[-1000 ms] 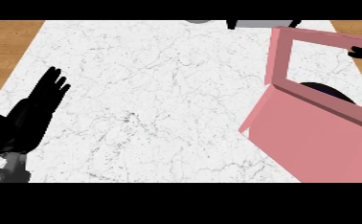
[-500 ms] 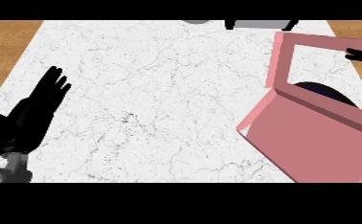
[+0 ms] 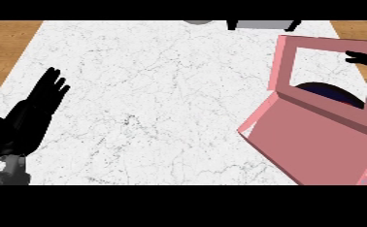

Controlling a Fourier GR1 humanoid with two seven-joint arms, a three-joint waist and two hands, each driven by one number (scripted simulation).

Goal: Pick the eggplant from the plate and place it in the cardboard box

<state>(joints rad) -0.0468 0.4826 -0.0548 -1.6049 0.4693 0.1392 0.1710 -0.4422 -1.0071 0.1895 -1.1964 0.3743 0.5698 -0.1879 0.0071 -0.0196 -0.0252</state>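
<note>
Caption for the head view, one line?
Pink box on the marble counter, left hand resting open at the left edge.

The box (image 3: 315,138) runs off the right edge, its wall hiding most of something dark (image 3: 331,93) beyond it.

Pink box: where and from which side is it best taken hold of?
Probably the thin rim around the open top of the pink box, pinched from the right, where the right hand shows beside it. The broad flat wall facing the view gives nothing to curl round.
</note>
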